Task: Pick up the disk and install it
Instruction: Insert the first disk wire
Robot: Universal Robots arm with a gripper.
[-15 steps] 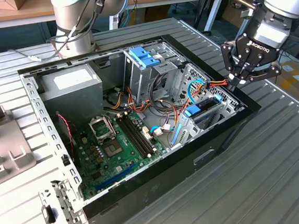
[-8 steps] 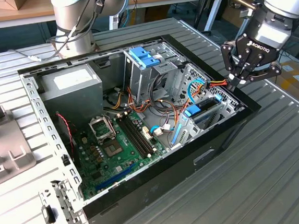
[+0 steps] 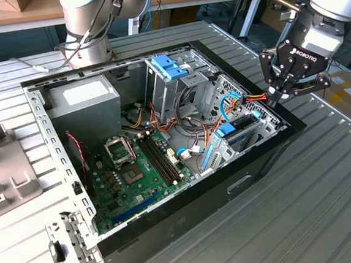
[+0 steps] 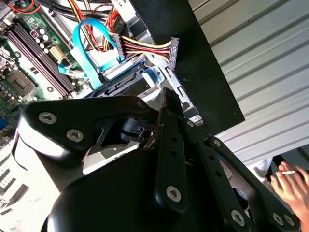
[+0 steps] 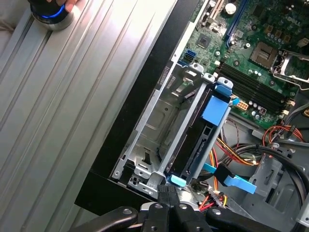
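Note:
The disk (image 3: 244,127) sits edge-on in the drive cage at the case corner nearest the exterior view's right, a dark slab with blue trim. In the first wrist view the disk (image 5: 192,145) lies between silver cage rails with a blue latch over it. It also appears in the second wrist view as the disk (image 4: 120,86), just beyond the fingers. My gripper (image 3: 275,100) hangs over the case's rim at the cage's end, shut with nothing between its fingers. The gripper (image 5: 169,194) has its tips just short of the disk's pale-blue end tab, and whether they touch is unclear. The gripper (image 4: 167,96) points at the cage's edge.
The open computer case (image 3: 171,227) lies on a ribbed metal table. Inside are a grey power-supply box (image 3: 86,97), the motherboard (image 3: 136,169), a blue-latched bay (image 3: 169,67) and loose coloured cables (image 3: 254,97). A person's hand (image 4: 292,183) is near the table edge.

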